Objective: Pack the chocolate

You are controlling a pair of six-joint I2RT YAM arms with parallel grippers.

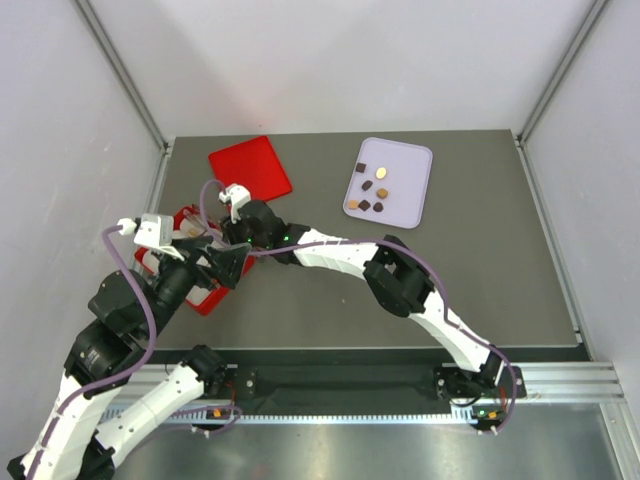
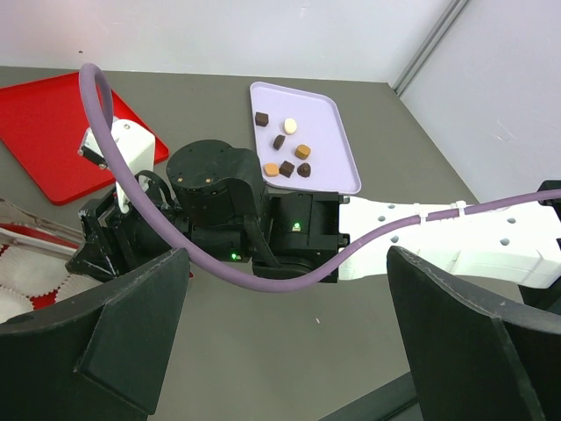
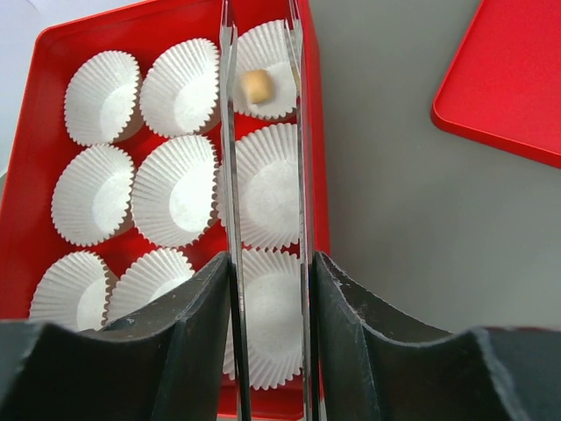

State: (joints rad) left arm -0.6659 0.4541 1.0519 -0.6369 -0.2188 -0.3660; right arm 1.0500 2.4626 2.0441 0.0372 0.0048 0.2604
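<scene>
Several chocolate pieces [image 1: 375, 190], dark and tan, lie on a lilac tray [image 1: 412, 165] at the back right, seen too in the left wrist view as chocolates [image 2: 285, 145]. One tan chocolate [image 3: 256, 85] sits in a far paper cup of the red box [image 3: 22, 175]. My right gripper [image 3: 272, 261] is shut on metal tweezers [image 3: 230, 175]. Their tips stand apart on either side of that piece, which lies free in the cup. My left gripper [image 2: 289, 351] hangs open and empty over bare table beside the box [image 1: 210, 298].
The flat red lid [image 1: 250, 167] lies behind the box. White fluted cups [image 3: 180, 184] fill the box, all others empty. My right arm's wrist [image 2: 219, 202] and purple cable [image 2: 263, 276] cross close in front of the left gripper.
</scene>
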